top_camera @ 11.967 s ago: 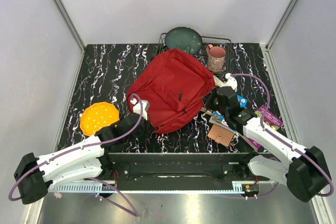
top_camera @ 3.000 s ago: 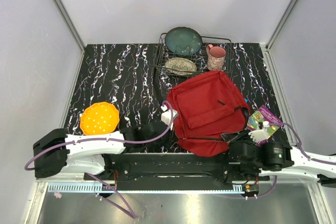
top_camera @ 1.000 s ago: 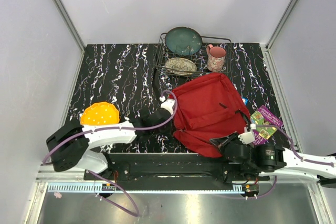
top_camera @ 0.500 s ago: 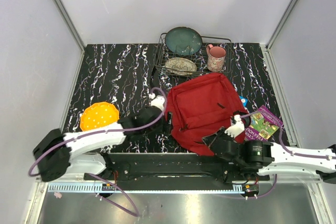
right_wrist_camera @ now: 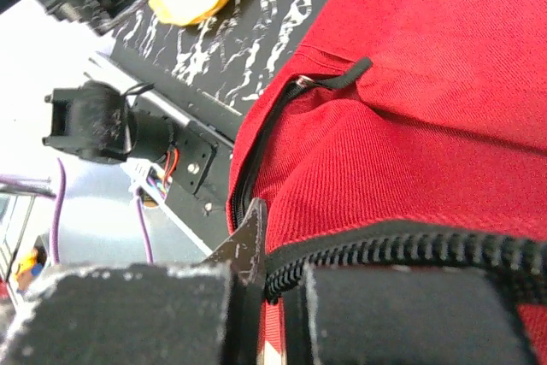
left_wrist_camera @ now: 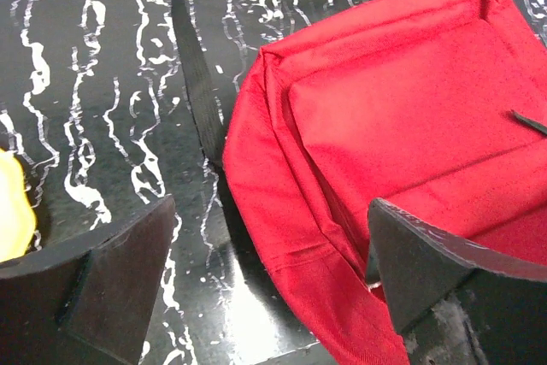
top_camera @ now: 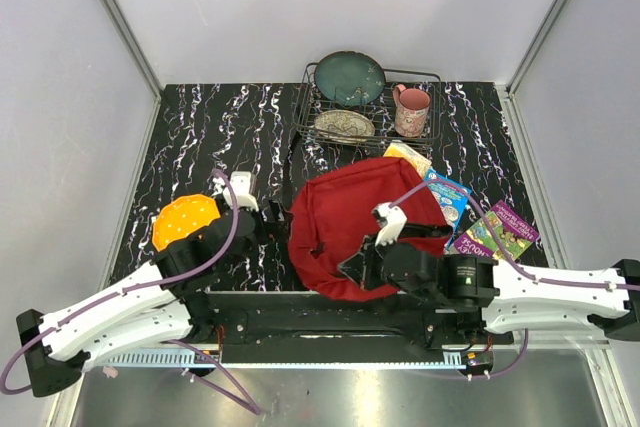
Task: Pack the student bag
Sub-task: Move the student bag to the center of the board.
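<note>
Right fingers (right_wrist_camera: 128, 314) are clamped on the black zipper edge (right_wrist_camera: 410, 245) of the soft red fabric backpack (right_wrist_camera: 444, 66) between them, seemingly to hold it open; left fingers (left_wrist_camera: 111, 271) are spread.

the backpack (top_camera: 345, 232) is red, with a black zip (right_wrist_camera: 410, 250) and a black strap (left_wrist_camera: 197, 83). the desk (top_camera: 200, 137) is black with white marbled streaks. near its left edge is an orange-yellow plate (top_camera: 183, 221). at the far edge are a dark green plate (top_camera: 349, 77), a pale speckled dish (top_camera: 343, 125) and a pink mug (top_camera: 411, 110). near the right edge is a purple booklet (top_camera: 497, 231).
</note>
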`<state>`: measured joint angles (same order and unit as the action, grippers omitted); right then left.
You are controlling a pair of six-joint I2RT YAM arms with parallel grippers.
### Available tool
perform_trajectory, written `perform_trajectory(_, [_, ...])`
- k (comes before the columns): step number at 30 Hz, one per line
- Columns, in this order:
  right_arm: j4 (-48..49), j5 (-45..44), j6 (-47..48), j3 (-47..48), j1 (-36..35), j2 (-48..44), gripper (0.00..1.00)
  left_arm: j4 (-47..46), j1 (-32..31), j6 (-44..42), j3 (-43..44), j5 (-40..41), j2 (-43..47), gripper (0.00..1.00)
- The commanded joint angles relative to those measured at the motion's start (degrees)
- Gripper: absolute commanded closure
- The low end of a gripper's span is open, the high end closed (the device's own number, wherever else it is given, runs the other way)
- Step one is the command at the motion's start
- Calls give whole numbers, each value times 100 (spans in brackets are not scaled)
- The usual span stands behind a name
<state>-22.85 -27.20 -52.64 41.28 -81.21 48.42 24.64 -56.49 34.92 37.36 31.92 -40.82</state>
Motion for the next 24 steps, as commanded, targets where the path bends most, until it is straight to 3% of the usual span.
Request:
perform_trajectory(1, [1230,1128,1115,363,-18,325,100,409,24,77,210,587,74,1])
perform_trajectory(6, [1695,1980,1405,627,-18,1194,100,498,24,138,271,692,65,1])
perform_trajectory(12, [2232,2114,1739,864,17,1898,100,576,24,147,298,754,188,1])
perform_trajectory(17, [2478,2894,2108,1304,44,2337,100,787,24,235,289,842,346,1])
perform_trajectory(24, [3321,4038,1995,1032,869,3172,100,963,24,402,227,1035,557,1])
